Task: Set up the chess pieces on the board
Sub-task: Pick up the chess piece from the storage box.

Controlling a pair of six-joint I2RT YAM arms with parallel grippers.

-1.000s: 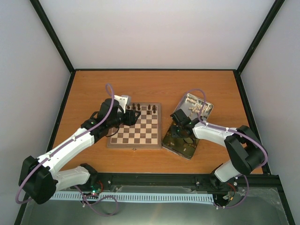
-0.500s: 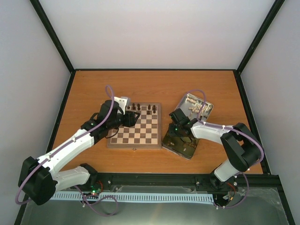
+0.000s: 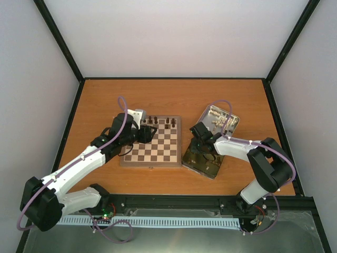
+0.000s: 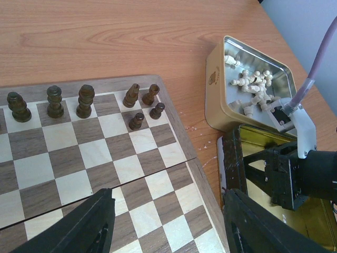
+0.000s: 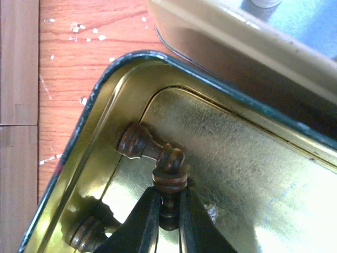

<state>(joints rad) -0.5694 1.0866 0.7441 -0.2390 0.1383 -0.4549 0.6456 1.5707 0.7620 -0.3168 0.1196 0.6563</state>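
Note:
The board (image 3: pixel 152 145) lies mid-table, with several dark brown chess pieces (image 4: pixel 84 101) standing along its far rows. My left gripper (image 4: pixel 166 224) is open and empty, well above the board's middle. My right gripper (image 5: pixel 168 211) is inside the gold-lined tin lid (image 5: pixel 253 174), shut on a dark brown chess piece (image 5: pixel 169 184). A second dark piece (image 5: pixel 145 146) lies on its side touching it. Another dark piece (image 5: pixel 87 234) lies at the lid's lower left. In the top view the right gripper (image 3: pixel 199 141) is over the lid (image 3: pixel 202 158).
The silver tin (image 3: pixel 221 120) holding several cream-white pieces (image 4: pixel 253 87) stands behind the lid, at the right of the board. In the top view my left arm's white camera mount sits at the board's far left corner. Black frame rails edge the table.
The right gripper has shifted slightly toward the far left inside the lid. The left arm has barely moved.

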